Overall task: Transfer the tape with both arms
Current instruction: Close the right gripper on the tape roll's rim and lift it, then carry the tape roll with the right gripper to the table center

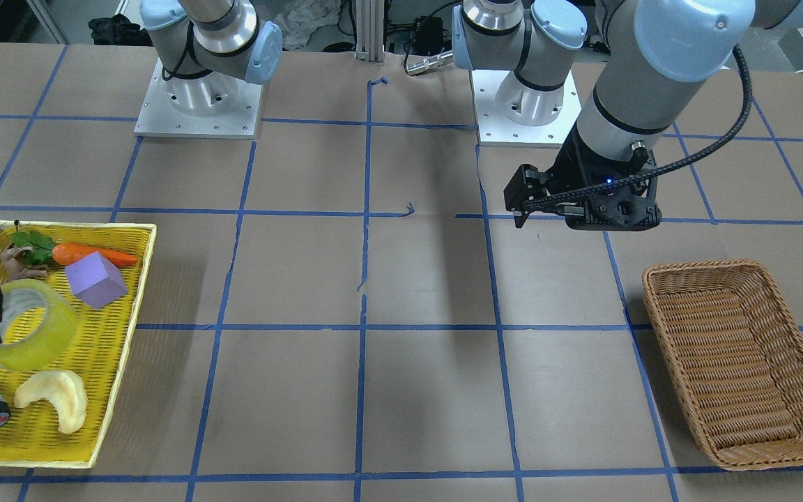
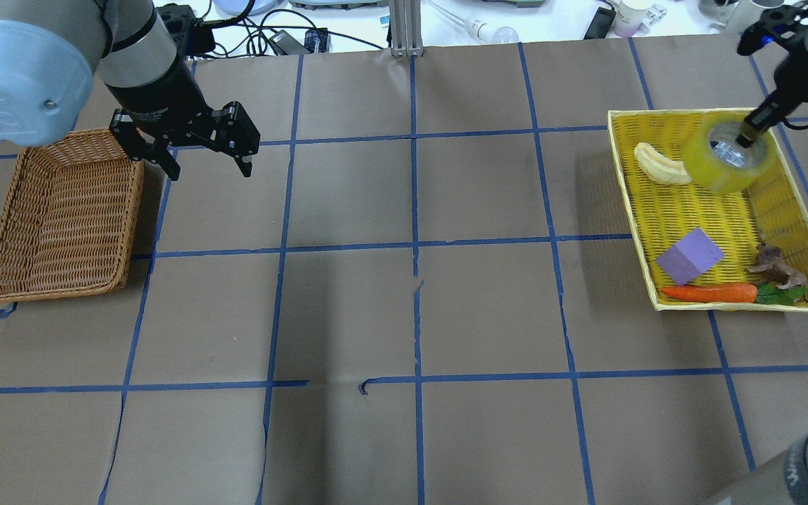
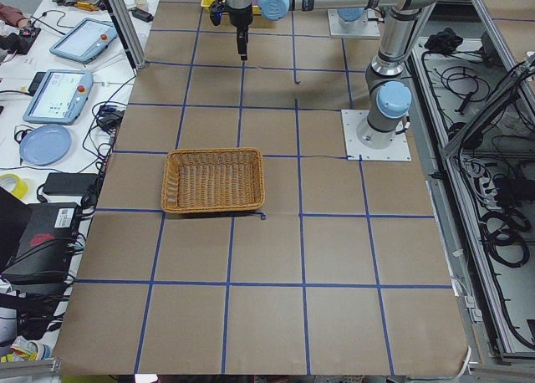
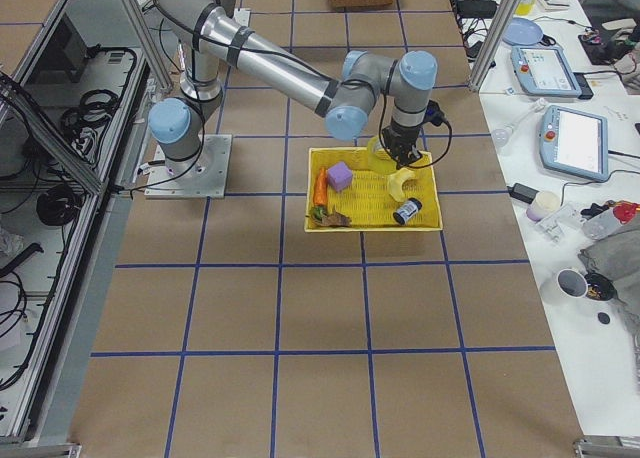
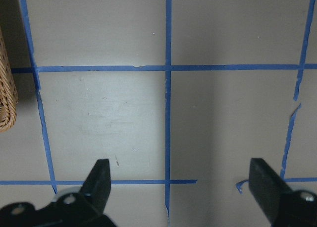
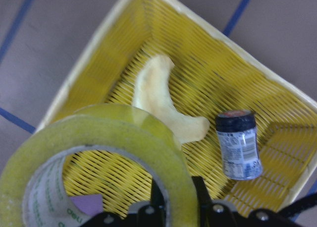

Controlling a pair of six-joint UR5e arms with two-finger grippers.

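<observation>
tape (image 1: 46,335) sits tilted over the yellow tray (image 6: 213,53), its wall clenched between the right gripper (image 6: 177,197) fingers, one inside the core and one outside. whether its lower edge clears the mesh i cannot tell. best to lift straight up, firmly, past the pale crescent (image 6: 158,103) and grey can (image 6: 238,145) beyond. far across the table, the left gripper (image 2: 209,168) hovers spread wide beside the wicker basket (image 2: 60,210).

Pinches wall of wide, translucent yellow-green tape (image 2: 723,156), tilted at yellow tray (image 2: 698,210), in right gripper (image 6: 177,197); holds left gripper (image 2: 210,168) spread, well apart.
</observation>
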